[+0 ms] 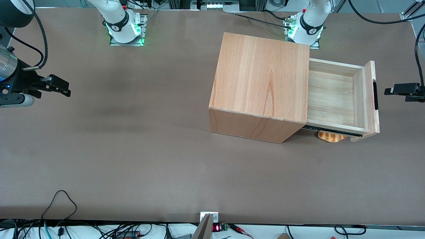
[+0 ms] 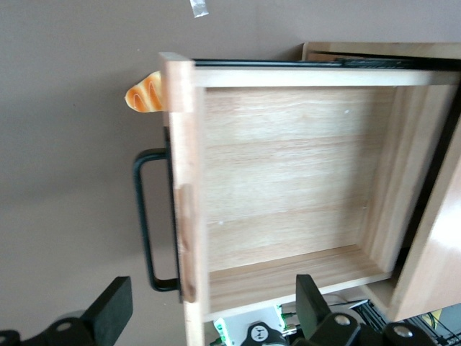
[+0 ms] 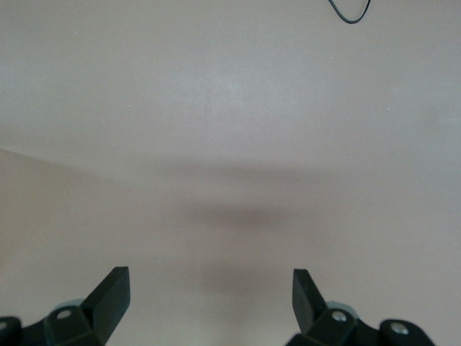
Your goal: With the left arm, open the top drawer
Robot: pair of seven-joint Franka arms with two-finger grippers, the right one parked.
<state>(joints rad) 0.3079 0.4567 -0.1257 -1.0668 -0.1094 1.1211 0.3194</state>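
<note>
Left arm [image 1: 413, 49]: only base, cable and gripper end in front view, reaching in from working arm's end of table. Gripper [image 1: 390, 91] tilted steeply down, fingertips pointing toward 9 o'clock in front view, hanging free, touching nothing. Wrist view: both black fingers [image 2: 112, 306] spread wide apart, nothing between them; gripper [image 2: 209, 310] looking mostly down, at a slant.
</note>
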